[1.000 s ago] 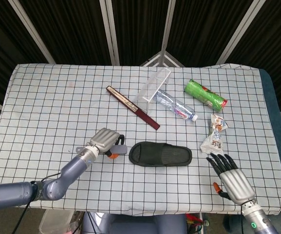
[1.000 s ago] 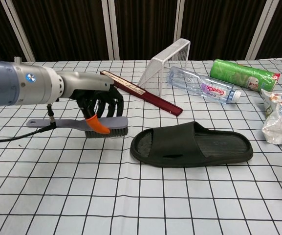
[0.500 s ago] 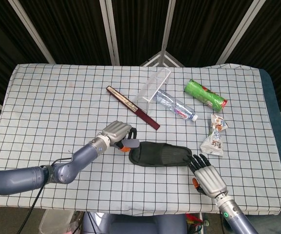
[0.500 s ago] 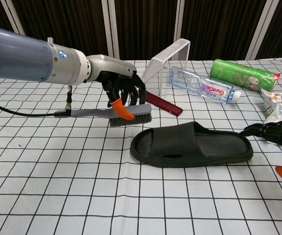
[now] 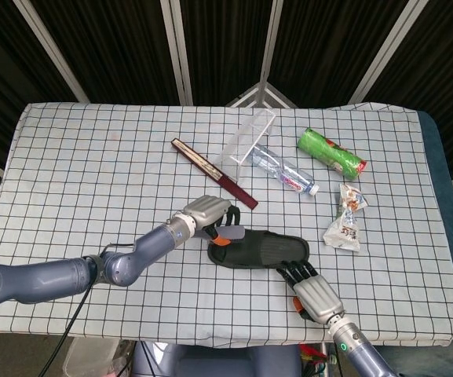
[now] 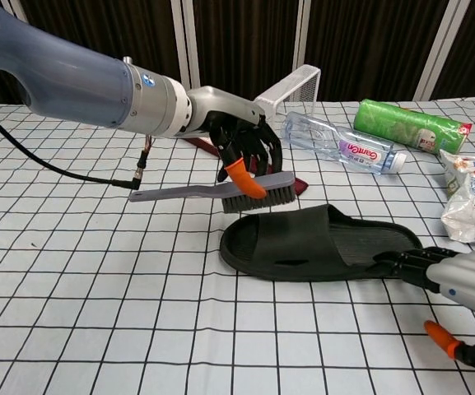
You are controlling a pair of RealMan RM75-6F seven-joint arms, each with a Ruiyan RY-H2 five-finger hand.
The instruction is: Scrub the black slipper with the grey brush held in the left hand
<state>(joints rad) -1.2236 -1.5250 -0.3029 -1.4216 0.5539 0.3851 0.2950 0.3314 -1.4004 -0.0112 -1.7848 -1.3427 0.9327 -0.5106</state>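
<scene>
The black slipper [image 5: 261, 250] [image 6: 319, 243] lies flat on the checked cloth near the table's front middle. My left hand [image 5: 208, 212] [image 6: 245, 148] grips the grey brush [image 6: 221, 191] by its head, bristles down, just above the slipper's left end. The brush head [image 5: 228, 234] hovers over that end; contact cannot be told. My right hand [image 5: 311, 292] [image 6: 455, 284] lies with fingers stretched out, its fingertips [image 6: 395, 263] touching the slipper's right end and holding nothing.
Behind the slipper lie a dark red flat box [image 5: 214, 173], a clear wire rack [image 5: 250, 140], a water bottle [image 5: 285, 174], a green can [image 5: 332, 151] and a crumpled snack bag [image 5: 347, 223]. The table's front edge is close under my right hand.
My left hand carried the brush rightward from beside the slipper to above its left end. My right hand moved left to the slipper's right end.
</scene>
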